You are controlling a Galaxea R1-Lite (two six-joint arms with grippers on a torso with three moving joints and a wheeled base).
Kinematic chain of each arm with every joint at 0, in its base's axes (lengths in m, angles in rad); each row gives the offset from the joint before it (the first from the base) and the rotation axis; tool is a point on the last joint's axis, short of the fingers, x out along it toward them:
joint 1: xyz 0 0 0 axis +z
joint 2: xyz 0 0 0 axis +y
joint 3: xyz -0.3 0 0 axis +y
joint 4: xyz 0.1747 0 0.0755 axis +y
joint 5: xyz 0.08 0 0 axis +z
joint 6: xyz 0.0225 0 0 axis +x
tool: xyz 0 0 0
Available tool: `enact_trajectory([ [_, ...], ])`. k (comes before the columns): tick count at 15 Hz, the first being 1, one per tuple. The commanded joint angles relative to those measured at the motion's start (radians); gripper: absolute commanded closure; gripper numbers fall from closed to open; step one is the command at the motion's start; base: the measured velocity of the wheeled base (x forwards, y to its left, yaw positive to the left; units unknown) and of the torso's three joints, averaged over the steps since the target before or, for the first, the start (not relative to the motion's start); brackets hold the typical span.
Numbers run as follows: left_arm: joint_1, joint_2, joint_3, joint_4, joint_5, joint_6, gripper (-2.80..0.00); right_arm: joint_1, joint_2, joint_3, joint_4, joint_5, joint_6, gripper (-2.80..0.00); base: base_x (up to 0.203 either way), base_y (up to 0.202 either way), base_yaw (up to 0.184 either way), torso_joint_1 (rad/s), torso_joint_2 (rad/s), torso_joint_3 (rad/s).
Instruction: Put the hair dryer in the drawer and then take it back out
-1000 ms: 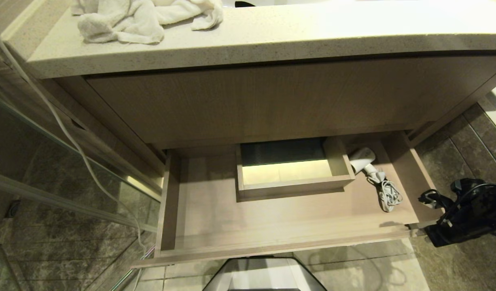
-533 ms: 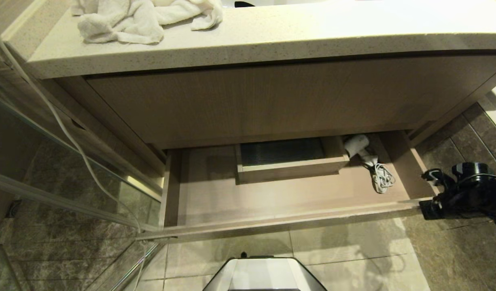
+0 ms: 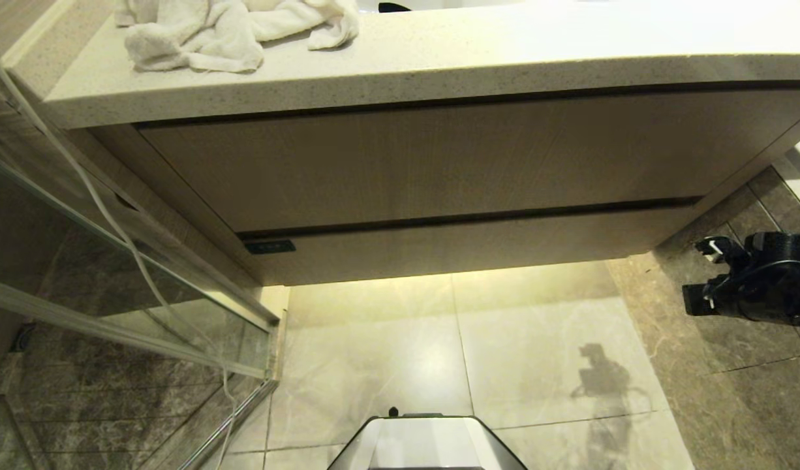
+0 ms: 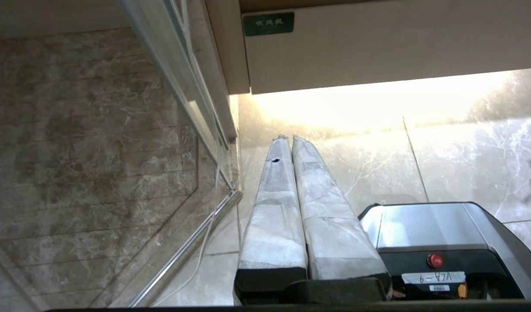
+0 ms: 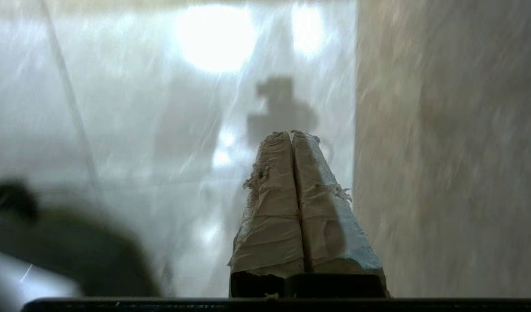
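So the hair dryer isn't visible anywhere right now; we reckon it's shut inside the drawer (image 3: 465, 245), but that's a guess from the task, since the front sits flush under the taller plain panel (image 3: 406, 166) with just a thin dark gap between them. The little black label (image 3: 269, 247) sits at the front's left corner, and the left wrist view shows it too. The worry for us is the second half of the job: there's no handle showing on that front, so getting it open probably means hooking the top edge through that narrow gap, and taped fingertips could slip off or push on the wrong panel. The right gripper (image 3: 712, 247) hangs off past the vanity's right end over the dark floor tile (image 3: 733, 339), fingers pressed together with nothing between them, so we'd need to spread them or wedge a tip in, and a bad angle could scrape the wood grain. Once it's open, the cord could snag on something inside or catch on the drawer edge as the dryer lifts out, and a fat smooth barrel could roll in a pinch. The left gripper (image 4: 287, 141) is parked low beside the glass shower door (image 3: 113, 261), closed and empty, near the robot base (image 3: 426, 444). A towel (image 3: 230, 29) lies on the countertop (image 3: 504, 59), out of the way.
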Motion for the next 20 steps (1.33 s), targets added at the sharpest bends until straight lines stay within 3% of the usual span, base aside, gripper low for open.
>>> enact_trajectory([
  [1,0.0,0.0,0.002,0.0,0.0,0.0,0.0,-0.001,-0.144,0.111,0.093,0.001,-0.002,0.0,0.0,0.0,0.0,0.0,0.0,0.0],
  [10,0.0,0.0,0.002,0.0,0.0,0.0,0.0,0.001,-0.784,0.548,0.262,-0.009,-0.005,0.0,0.0,0.0,0.0,0.0,0.0,0.0],
  [15,0.0,0.0,0.002,0.0,0.0,0.0,0.0,-0.015,-1.159,0.657,0.432,-0.019,0.035,0.0,0.0,0.0,0.0,0.0,0.0,0.0],
  [17,0.0,0.0,0.002,0.0,0.0,0.0,0.0,0.029,-1.338,0.706,0.495,-0.03,0.078,0.0,0.0,0.0,0.0,0.0,0.0,0.0],
  [20,0.0,0.0,0.002,0.0,0.0,0.0,0.0,0.22,-1.636,0.81,0.534,-0.105,0.204,0.0,0.0,0.0,0.0,0.0,0.0,0.0],
])
